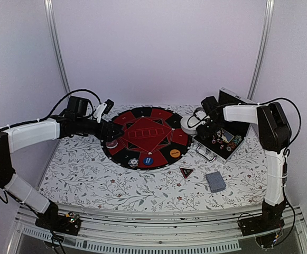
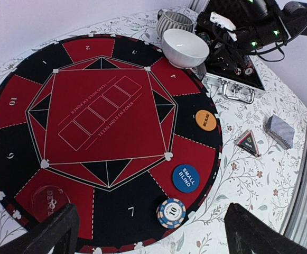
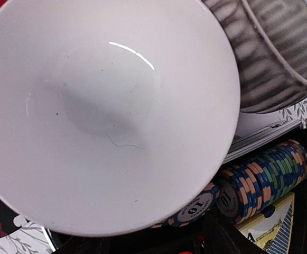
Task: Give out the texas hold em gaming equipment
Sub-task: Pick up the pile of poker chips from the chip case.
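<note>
The white bowl hides part of the stacked poker chips.

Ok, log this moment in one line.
left gripper: open, empty, above mat | right gripper: by white bowl, jaws unclear | poker chip, small-blind disc, big-blind disc: on mat | cards, marker: on table

- We see soft, even, faintly violet light on the counter; shadows are weak.
- We note a curved glare streak inside the white bowl.
</note>
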Available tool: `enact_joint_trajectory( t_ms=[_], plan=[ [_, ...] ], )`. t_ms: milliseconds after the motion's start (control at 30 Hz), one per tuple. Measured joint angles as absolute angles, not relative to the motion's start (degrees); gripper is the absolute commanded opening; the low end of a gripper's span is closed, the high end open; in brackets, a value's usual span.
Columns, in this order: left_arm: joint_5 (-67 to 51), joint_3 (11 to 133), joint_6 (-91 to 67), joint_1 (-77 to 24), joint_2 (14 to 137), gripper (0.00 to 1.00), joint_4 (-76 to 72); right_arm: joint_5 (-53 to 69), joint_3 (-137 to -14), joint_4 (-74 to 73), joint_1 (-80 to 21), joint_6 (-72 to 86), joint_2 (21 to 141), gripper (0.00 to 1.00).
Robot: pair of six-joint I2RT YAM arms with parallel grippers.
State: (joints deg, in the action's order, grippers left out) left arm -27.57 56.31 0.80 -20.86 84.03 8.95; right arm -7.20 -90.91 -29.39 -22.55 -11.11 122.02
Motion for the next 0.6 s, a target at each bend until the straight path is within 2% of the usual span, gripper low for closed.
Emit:
enact_joint_trajectory(
  t_ms=[133, 300, 600],
  plan=[
    [-27.59, 56.31, 0.8, -20.84, 84.03, 0.98, 8.95, -8.38, -91.2, -29.17, -22.48, -11.14, 123.33, 0.6],
    [-27.62, 56.31, 0.8, -20.82, 84.03, 0.98, 8.95, -11.11, -91.18, -28.58, -22.5, -11.2, 124.27, 0.51],
    [-27.62, 56.31, 0.8, -20.82, 84.03, 0.98, 8.97, -15.73, -91.18, -26.41, -22.33, -10.11, 124.53, 0.22]
  ],
)
